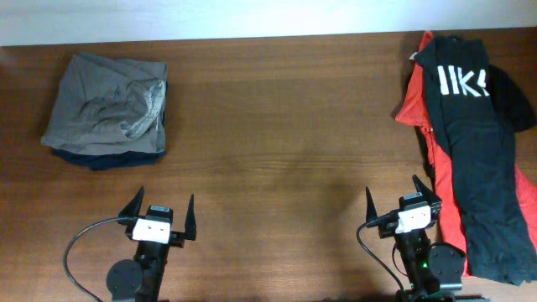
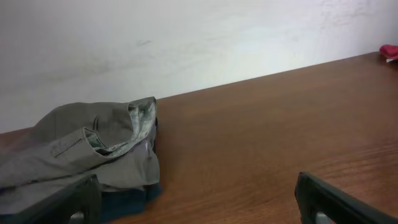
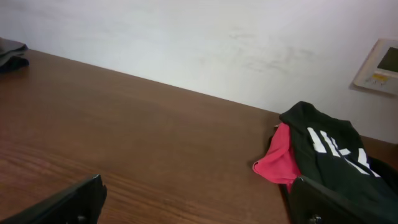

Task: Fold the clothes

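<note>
Clothes, unfolded: black garment (image 1: 480,159) with white lettering, stretched loosely down the right edge of the overhead frame, lying on top of a red garment (image 1: 418,105) that shows along its left side and at the lower right.
Same pile, right wrist view: black garment (image 3: 333,155) at lower right, with the red garment (image 3: 277,160) poking out at its left.
Clothes, stacked: gray garment (image 1: 105,105) folded into a rough square at the upper left of the overhead frame, with a dark blue garment (image 1: 99,161) under it, showing along the lower edge.
Same stack, left wrist view: gray garment (image 2: 81,146) at lower left, a striped lining turned out at its corner.
Right gripper (image 1: 392,186): lower right of the overhead frame, just left of the red garment, fingers spread wide, nothing between them.
Left gripper (image 1: 164,201): lower left, below the gray stack and well apart from it, fingers spread, empty.
Table (image 1: 285,126): brown wood, bare between the two piles.
Wall (image 3: 186,43): white, behind the table's far edge.
Wall panel (image 3: 379,65): pale, at the upper right of the right wrist view.
</note>
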